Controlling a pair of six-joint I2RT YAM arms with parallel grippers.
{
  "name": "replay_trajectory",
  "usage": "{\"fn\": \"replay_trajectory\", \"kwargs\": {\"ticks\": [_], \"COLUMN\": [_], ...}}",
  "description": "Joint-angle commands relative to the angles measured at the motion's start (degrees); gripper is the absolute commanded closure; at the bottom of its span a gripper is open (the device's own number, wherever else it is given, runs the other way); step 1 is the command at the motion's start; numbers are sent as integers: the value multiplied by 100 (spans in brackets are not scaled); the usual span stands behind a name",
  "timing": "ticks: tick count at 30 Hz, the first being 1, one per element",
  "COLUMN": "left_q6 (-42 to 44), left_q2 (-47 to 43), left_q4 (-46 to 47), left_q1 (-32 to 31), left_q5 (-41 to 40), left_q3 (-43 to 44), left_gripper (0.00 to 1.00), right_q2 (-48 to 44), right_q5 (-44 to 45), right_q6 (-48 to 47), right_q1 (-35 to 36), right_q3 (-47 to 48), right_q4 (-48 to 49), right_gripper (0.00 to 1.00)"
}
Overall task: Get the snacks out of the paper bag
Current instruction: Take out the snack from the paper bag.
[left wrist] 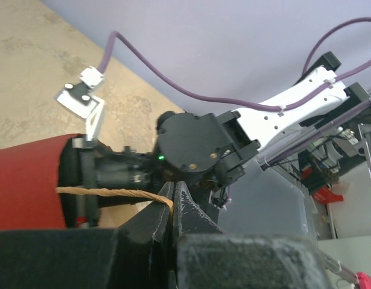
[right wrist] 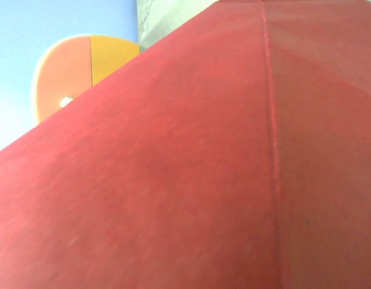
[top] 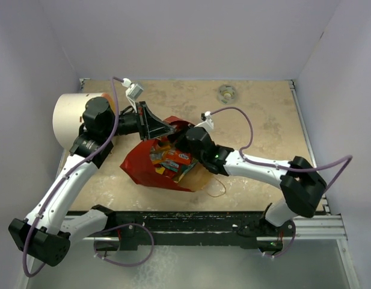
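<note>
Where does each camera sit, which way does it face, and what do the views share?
Top external: above and behind the bases, looking down at the table; left arm and right arm both show.
Left wrist: on the left arm, facing along the shut left claw pinching the handle of the paper bag, toward the right arm.
Right wrist: close against the bag's red wall; orange end of the cylinder beyond; own fingers unseen.
Shared: all three show the bag.

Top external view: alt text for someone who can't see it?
A red paper bag stands on the table, colourful snacks showing at its open mouth. The left gripper pinches the bag's handle; the right gripper is at the snacks. A white cylinder sits back left.
</note>
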Motion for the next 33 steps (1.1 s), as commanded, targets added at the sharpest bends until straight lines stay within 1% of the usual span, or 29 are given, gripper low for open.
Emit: {"fn": "replay_trajectory", "kwargs": {"ticks": [1,4,7,12,15,17,20,22,25,29,33], "left_q6": [316,437,488,591,671,735,782,839,918,947,877], "left_q2": [-370,-446,-485,-504,-519,-528,-529,-527,-538,-585,-585], "left_q4": [-38,-318,-461,-551,-635,-686,-728,-754,-822,-846,-682], "left_q1": [-15,-15,-14,-11,-12,-10,-11,-13,-12,-13,-15], "left_q5": [-590,-1184,-1557,-1854,-1972,-2036,-2086,-2084,-2086,-1974,-1737], "left_q3": [95,97,76,59,73,63,60,82,96,60,48], "left_gripper": [100,100,100,100,100,100,100,100,100,100,100], "right_q2": [-856,-1450,-1996,-2771,-3254,-3653,-4304,-4739,-4987,-4793,-4337], "right_q5": [-409,-584,-782,-1309,-1713,-1763,-1782,-1483,-683,1050,3058], "right_q6": [-268,-552,-754,-1198,-1882,-2568,-3251,-3677,-4090,-4208,-3824], "right_q1": [-17,-17,-17,-17,-17,-17,-17,-17,-17,-17,-17], "right_q3": [-352,-554,-678,-877,-904,-885,-770,-517,83,1070,1591], "right_q4": [76,29,-213,-665,-1059,-1403,-2059,-2527,-3321,-4287,-5094], "right_gripper": [100,100,100,100,100,100,100,100,100,100,100]}}
